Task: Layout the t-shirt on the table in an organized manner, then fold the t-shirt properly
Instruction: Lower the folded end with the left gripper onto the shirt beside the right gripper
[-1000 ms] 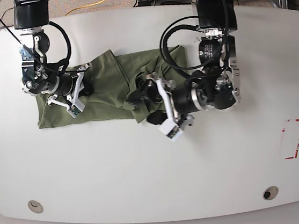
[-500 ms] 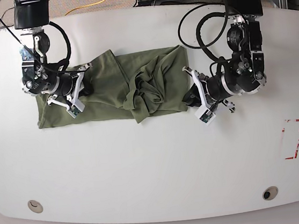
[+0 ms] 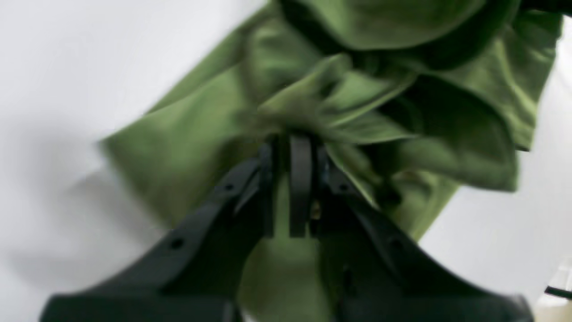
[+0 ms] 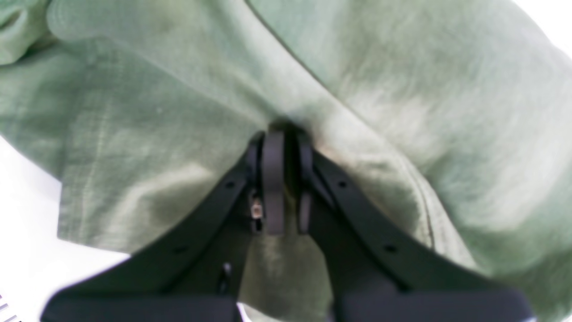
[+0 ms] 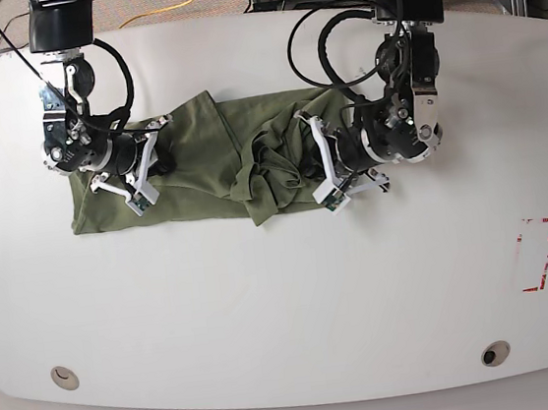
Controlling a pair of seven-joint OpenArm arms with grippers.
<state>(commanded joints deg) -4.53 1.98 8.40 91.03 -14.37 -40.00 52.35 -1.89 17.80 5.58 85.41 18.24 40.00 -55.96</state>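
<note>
Two pairs of fingers, both mine, are pressed together on cloth. My left gripper (image 3: 290, 147) has its jaws closed with a bunched ridge of the shirt (image 3: 393, 116) pinched at the tips; the view there is blurred, but folds rise on either side of the tips and a dark hollow lies just past them. My right gripper (image 4: 279, 134) is closed as well, its tips sunk into a crease of smoother cloth that runs away diagonally.

From the base view, my right gripper (image 5: 141, 166) sits on the shirt's flatter end, at that view's left, and my left gripper (image 5: 321, 165) is at the crumpled end, at that view's right. The shirt (image 5: 200, 164) lies on the table (image 5: 266, 305) between my two arms, toward the far edge. It is fairly flat near my right gripper and heaped in rumpled folds near my left.

Further out on the table, a red tape outline (image 5: 535, 254) lies near the right edge of that view, well apart from the shirt. Two round grommets (image 5: 64, 377) sit near the front edge.
</note>
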